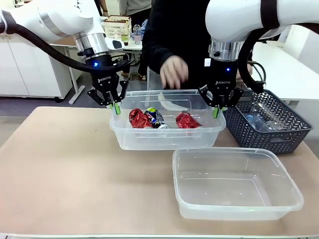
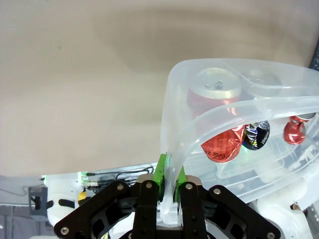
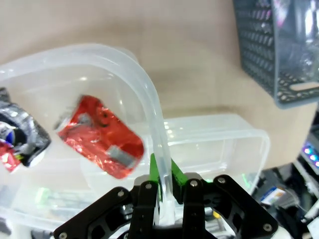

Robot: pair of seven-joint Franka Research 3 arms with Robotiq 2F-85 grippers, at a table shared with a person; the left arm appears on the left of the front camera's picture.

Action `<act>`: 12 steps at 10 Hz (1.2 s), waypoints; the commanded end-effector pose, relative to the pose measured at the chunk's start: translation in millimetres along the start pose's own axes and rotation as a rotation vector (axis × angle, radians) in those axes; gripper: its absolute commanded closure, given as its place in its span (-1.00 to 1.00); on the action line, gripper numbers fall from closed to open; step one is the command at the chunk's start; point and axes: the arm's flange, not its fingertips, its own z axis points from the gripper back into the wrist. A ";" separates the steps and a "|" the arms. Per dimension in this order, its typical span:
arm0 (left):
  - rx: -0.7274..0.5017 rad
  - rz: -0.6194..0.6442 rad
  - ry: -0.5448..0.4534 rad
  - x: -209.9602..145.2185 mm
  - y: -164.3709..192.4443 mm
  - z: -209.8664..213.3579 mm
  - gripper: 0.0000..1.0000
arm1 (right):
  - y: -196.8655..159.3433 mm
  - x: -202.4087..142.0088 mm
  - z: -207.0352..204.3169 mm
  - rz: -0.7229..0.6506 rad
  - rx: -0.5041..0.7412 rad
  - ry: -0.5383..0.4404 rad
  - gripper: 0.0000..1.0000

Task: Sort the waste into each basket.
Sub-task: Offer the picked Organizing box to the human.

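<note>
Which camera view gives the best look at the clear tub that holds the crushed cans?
The front view: it shows the whole tub, with the left gripper and the right gripper pinching its two short ends. The left wrist view shows one corner and rim up close; the right wrist view, the opposite rim.

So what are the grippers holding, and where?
Both clamp the rim of the clear tub with cans: left gripper at its left end, right gripper at its right end.
</note>
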 end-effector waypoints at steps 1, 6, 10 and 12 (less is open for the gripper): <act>-0.005 -0.002 -0.011 -1.7 -0.2 4.8 0.85 | -5.6 -1.7 -2.5 -0.013 -0.008 0.001 0.89; -0.005 -0.002 -0.011 -1.7 -0.2 4.8 0.85 | -5.6 -1.7 -2.5 -0.013 -0.008 0.001 0.89; -0.012 0.001 -0.035 18.1 -3.7 17.6 0.85 | 4.1 24.1 7.5 0.027 0.018 0.015 0.89; -0.006 0.030 -0.079 64.3 -16.5 51.8 0.85 | 10.1 87.0 31.1 0.085 0.028 0.058 0.89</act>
